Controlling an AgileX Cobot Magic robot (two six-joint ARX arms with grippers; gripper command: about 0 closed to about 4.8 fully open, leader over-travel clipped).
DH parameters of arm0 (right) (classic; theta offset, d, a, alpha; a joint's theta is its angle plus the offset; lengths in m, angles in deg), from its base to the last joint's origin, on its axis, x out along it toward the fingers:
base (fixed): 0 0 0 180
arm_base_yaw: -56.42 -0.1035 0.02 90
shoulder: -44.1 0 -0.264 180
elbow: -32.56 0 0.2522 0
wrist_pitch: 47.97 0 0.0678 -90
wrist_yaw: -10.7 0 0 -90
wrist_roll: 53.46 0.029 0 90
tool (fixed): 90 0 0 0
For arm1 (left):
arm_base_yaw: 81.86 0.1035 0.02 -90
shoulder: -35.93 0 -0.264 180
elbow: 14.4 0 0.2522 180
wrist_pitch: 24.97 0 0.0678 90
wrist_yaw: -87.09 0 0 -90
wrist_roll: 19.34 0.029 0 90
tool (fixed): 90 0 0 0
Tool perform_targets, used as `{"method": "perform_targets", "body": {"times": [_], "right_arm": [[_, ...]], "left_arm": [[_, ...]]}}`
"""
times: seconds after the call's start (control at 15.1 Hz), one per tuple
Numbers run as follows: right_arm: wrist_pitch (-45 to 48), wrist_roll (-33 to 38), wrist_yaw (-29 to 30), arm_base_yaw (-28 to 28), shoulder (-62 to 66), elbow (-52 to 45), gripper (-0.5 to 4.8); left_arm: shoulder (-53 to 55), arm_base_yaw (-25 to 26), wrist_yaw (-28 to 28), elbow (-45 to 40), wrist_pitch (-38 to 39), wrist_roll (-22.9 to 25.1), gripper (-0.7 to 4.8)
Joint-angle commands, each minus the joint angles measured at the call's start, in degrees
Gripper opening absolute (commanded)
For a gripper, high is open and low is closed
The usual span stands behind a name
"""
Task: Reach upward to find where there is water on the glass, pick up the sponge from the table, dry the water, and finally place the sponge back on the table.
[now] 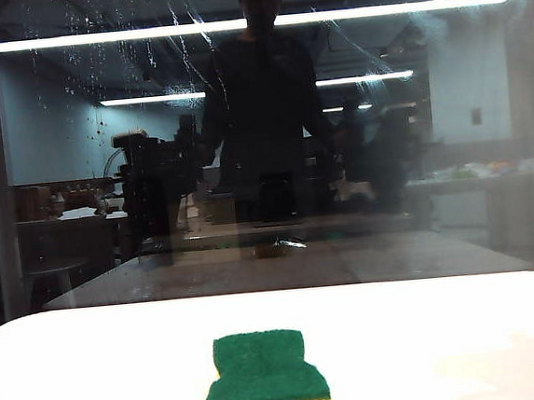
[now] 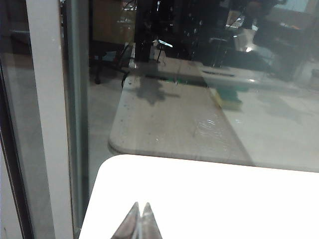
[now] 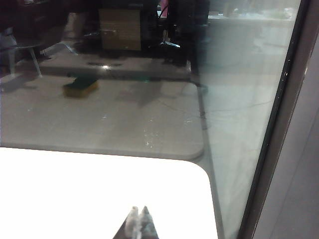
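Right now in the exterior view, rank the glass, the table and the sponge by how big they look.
1. glass, fills most of the view.
2. table, a wide strip across the bottom.
3. sponge, smallest, though nearest the camera and cut off at the bottom.

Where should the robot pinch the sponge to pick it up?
Probably at its narrow waist. The sponge lies flat on the white table, green scouring side up, and its sides curve inward at the middle. Coming straight down from above, fingers on either side there, looks best. Both pincers, left and right, are shut now and must open first.
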Motion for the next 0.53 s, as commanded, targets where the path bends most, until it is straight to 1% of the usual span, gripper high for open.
{"method": "perform_targets", "body": {"times": [0.07, 0.27, 0.4, 0.53], "right_arm": [[0.8, -0.1, -0.2, 0.0, 0.1, 0.8, -0.05], [0.7, 1.0, -0.2, -0.1, 0.1, 3.7, -0.05], [0.3, 2.9, -2.0, -0.1, 0.1, 7.0, -0.05], [-1.9, 3.3, -4.9, -0.2, 0.2, 11.8, -0.05]], "left_arm": [[0.0, -0.1, -0.2, 2.7, -0.7, 0.0, -0.06], [0.0, 0.0, -0.2, 6.9, 0.1, 0.0, -0.06], [0.0, 0.0, -0.2, 10.4, 3.1, 0.0, -0.06], [0.1, 0.0, -0.2, 15.9, 8.3, 0.0, -0.06]]}}
